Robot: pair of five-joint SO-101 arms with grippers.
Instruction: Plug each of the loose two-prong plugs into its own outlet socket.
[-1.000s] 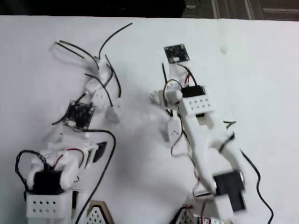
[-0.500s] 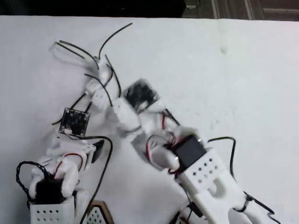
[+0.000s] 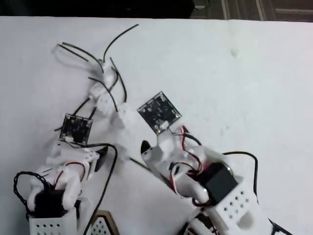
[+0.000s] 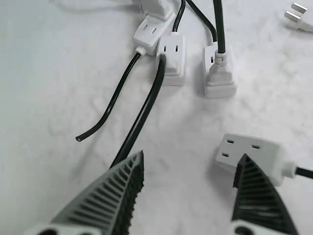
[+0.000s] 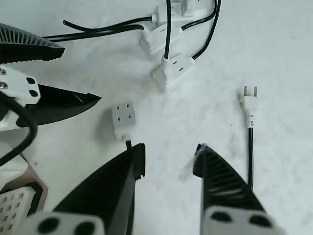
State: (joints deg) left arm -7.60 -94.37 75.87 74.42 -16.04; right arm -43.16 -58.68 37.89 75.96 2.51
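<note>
Your right hand (image 5: 170, 148) hangs spread low over the surface (image 5: 293, 39), with a loose plug (image 5: 249, 105) on one side and a socket block (image 5: 123, 116) on the other. Your left hand (image 4: 190, 157), also spread, sits near that block.

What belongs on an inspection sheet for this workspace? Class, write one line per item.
Surface: white table.
Job's things: a loose two-prong plug lies unplugged; socket cluster; single socket lies apart from it.
Clutter: brown-edged piece at the near edge.
Grippers: left gripper open, empty; right gripper open, empty.
Cables: black cables run from the sockets; one end lies loose.
Surroundings: dark floor beyond the far edge.
</note>
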